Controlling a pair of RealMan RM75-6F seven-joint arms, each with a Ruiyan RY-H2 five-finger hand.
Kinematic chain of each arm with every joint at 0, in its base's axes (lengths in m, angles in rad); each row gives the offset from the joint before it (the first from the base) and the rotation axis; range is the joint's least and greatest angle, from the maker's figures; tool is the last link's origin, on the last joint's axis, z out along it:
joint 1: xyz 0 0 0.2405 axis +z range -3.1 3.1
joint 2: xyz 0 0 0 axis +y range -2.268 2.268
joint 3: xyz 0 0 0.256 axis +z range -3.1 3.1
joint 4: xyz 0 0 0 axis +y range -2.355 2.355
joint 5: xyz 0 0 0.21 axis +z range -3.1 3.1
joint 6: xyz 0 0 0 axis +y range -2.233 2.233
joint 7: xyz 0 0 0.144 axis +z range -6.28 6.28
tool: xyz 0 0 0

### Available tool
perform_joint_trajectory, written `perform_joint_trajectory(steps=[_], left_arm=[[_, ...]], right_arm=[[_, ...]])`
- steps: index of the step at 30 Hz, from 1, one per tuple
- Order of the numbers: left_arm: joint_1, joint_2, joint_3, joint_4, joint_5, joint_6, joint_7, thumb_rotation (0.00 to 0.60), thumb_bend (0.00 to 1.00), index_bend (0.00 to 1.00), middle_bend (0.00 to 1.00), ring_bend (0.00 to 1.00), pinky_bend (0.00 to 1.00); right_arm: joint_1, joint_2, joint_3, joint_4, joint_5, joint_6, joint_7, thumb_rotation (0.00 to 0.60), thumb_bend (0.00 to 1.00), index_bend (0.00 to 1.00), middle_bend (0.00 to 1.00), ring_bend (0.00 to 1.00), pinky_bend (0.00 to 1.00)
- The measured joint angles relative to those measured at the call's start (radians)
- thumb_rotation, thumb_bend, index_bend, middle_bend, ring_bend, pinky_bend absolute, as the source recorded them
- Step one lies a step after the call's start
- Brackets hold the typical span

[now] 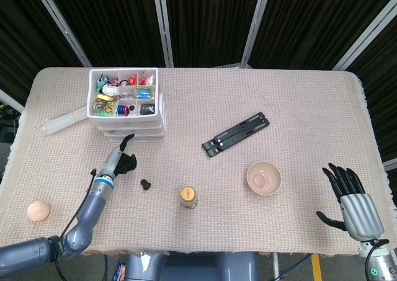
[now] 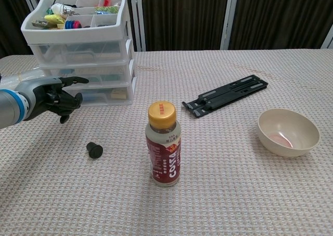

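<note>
My left hand hovers just in front of the white three-tier drawer unit, near its lowest drawer. In the chest view the left hand has one finger stretched toward the drawer unit and the others curled, and it holds nothing. A small black cap lies on the cloth just right of it, also seen from the chest as the cap. My right hand hovers over the table's front right corner, fingers spread and empty, right of the bowl.
A brown bottle with a yellow lid stands at front centre. A black folding stand lies mid-table. An egg sits at front left. A clear plastic bottle lies left of the drawers.
</note>
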Motion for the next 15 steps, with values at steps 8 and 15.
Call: perform_joint_trajectory(steps=[8, 15], left_arm=[[-0.019, -0.027, -0.015, 0.049, -0.012, -0.030, -0.030, 0.600, 0.74, 0.04, 0.97, 0.86, 0.73], [-0.038, -0.056, -0.029, 0.090, -0.027, -0.063, -0.065, 0.600, 0.74, 0.10, 0.97, 0.86, 0.73]], right_arm=[[0.000, -0.001, 0.000, -0.001, 0.002, -0.002, -0.002, 0.600, 0.08, 0.02, 0.00, 0.00, 0.00], [0.000, 0.000, -0.003, -0.002, -0.006, 0.001, 0.001, 0.600, 0.08, 0.02, 0.00, 0.00, 0.00]])
